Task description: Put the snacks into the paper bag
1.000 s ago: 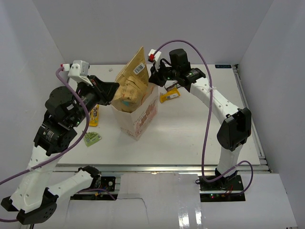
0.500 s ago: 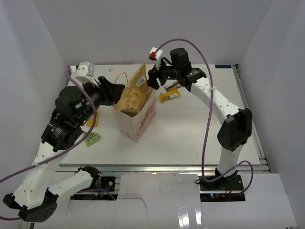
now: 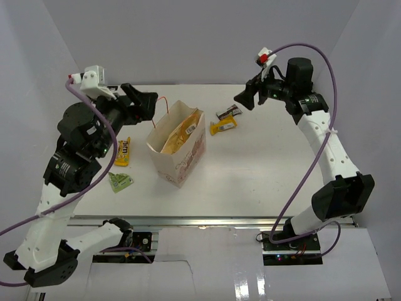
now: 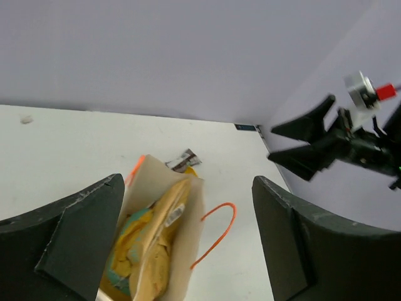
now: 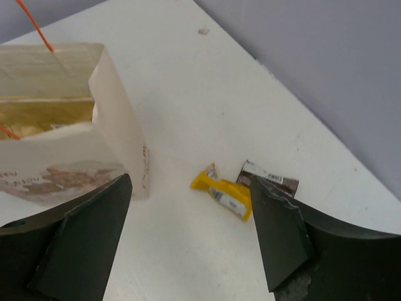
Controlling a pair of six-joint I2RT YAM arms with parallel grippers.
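The cream paper bag (image 3: 188, 160) stands upright left of the table's middle. The tan chip bag (image 3: 178, 133) sits inside it, its top just under the rim. My left gripper (image 3: 147, 100) hangs open above and left of the bag, holding nothing. The left wrist view looks down into the paper bag (image 4: 197, 219) at the chip bag (image 4: 153, 244). My right gripper (image 3: 247, 99) is open and empty, high to the bag's right. Below it lie a yellow wrapper (image 5: 225, 194) and a dark bar (image 5: 270, 180). A green pouch (image 3: 121, 182) lies front left.
A second yellow packet (image 3: 124, 152) lies flat left of the bag, near my left arm. An orange cord handle (image 4: 216, 232) arches up above the bag's left rim. White walls close in the table on three sides.
Both grippers opened and let go of the paper bag, and the chip bag dropped down into it. The right arm rose and swung right; the left arm drew back left.
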